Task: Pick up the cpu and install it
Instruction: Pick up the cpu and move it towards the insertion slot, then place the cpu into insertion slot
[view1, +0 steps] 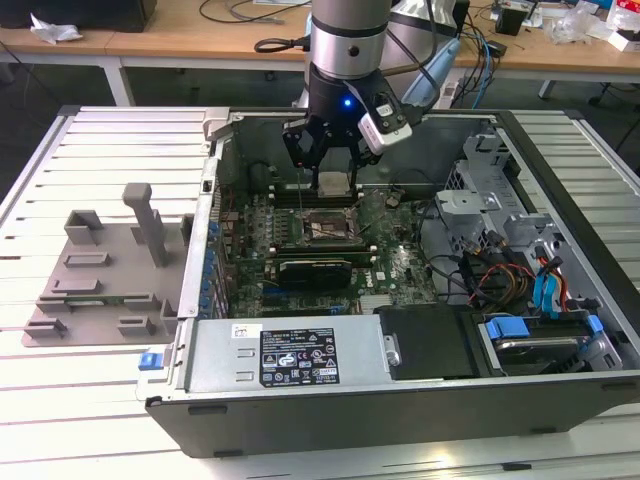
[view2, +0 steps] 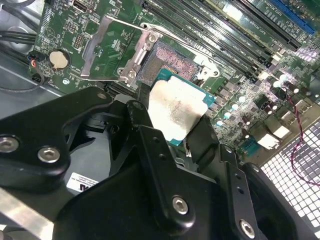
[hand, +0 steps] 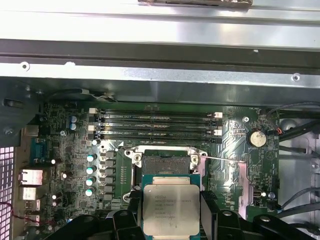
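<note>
Gripper (view1: 329, 181) is clenched on the cpu (hand: 171, 209). In both wrist views the two black fingers (view2: 141, 131) pinch it by opposite edges, metal lid facing up. The cpu hangs inside the open computer case (view1: 560, 180), just above the socket (hand: 167, 162) and not touching it. The socket's metal load plate (view2: 107, 47) is flipped up, so the contact field is bare.

Handling, as a judgement: light, stiff, thin plate. The lid is smooth and looks smeared, so probably slippery. The underside contacts and the socket pins are fragile. An edge grip like this one is the right hold - never the faces - and it needs to stay level.

Surface and room:
- The green motherboard (hand: 75, 165) is crowded. Memory slots (hand: 155, 125) lie just on the far side of the socket, with capacitors beside it.
- The case sits on a white slatted table (view1: 100, 420).
- A gray fixture (view1: 110, 270) is on the exterior view's left, right beside the case.
- Wooden desks (view1: 180, 30) with cables stand far behind - a lab-type room.
</note>
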